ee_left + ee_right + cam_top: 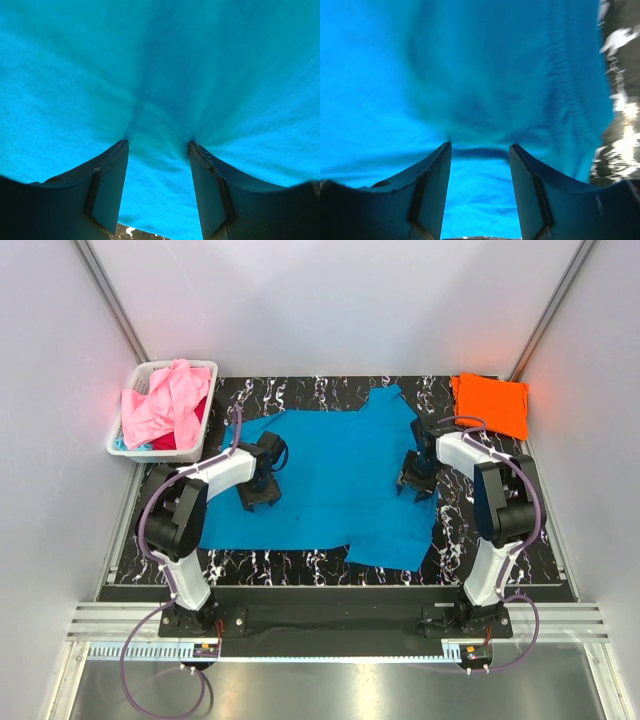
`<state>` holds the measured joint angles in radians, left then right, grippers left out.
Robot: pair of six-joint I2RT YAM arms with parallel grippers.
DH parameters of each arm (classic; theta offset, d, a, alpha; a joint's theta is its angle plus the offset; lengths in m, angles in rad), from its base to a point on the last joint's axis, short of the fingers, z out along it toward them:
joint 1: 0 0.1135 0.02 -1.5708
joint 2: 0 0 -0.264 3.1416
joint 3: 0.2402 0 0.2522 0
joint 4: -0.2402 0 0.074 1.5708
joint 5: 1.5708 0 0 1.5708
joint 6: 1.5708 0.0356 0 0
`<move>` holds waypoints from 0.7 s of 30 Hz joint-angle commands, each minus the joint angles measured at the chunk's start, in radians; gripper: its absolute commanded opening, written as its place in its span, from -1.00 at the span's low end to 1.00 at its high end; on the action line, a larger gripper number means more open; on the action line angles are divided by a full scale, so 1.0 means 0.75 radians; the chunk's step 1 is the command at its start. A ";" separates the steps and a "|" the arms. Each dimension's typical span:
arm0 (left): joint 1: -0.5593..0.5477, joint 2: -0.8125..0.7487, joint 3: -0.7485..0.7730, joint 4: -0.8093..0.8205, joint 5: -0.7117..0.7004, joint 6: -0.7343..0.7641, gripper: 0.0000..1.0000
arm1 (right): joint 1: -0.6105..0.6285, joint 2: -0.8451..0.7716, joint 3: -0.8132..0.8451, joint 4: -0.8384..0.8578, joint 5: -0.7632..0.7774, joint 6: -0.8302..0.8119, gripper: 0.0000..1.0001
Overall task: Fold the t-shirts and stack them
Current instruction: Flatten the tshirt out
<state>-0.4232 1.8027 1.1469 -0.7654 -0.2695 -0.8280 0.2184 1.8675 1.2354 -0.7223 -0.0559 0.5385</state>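
The left gripper point(257, 498) and right gripper point(414, 487) press opposite sides of the teal-blue t-shirt point(335, 475), fingers parted, unclenched.

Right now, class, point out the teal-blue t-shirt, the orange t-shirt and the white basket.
teal-blue t-shirt point(330, 475): top view, middle of its body.
orange t-shirt point(490, 403): top view, centre of the cloth.
white basket point(150, 454): top view, its front wall.

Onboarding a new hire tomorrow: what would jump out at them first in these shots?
The bright teal-blue cloth t-shirt spread across the middle, with the left hand and right hand down on its sides, both open. Next, the folded orange t-shirt at the far right corner and the white plastic lattice basket of pink cloth far left.
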 commanded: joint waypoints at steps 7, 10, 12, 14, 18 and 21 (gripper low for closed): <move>-0.021 -0.041 -0.177 -0.092 0.040 -0.023 0.10 | -0.005 0.101 0.077 -0.129 0.138 -0.074 0.08; -0.031 -0.082 -0.230 -0.078 0.055 -0.025 0.11 | -0.005 0.052 -0.041 -0.072 0.103 -0.039 0.07; -0.045 -0.106 -0.267 -0.070 0.081 -0.021 0.11 | -0.005 -0.007 -0.142 -0.035 0.087 -0.017 0.06; -0.065 -0.123 -0.300 -0.051 0.089 -0.029 0.10 | -0.005 -0.066 -0.223 -0.023 0.093 -0.008 0.06; -0.096 -0.168 -0.396 -0.031 0.096 -0.056 0.10 | -0.005 -0.166 -0.346 -0.019 0.101 0.022 0.05; -0.119 -0.199 -0.447 -0.021 0.102 -0.072 0.10 | -0.003 -0.262 -0.448 -0.013 0.103 0.059 0.04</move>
<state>-0.4904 1.6154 0.9115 -0.6823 -0.2260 -0.8738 0.2161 1.6947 0.9947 -0.6956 -0.0105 0.5468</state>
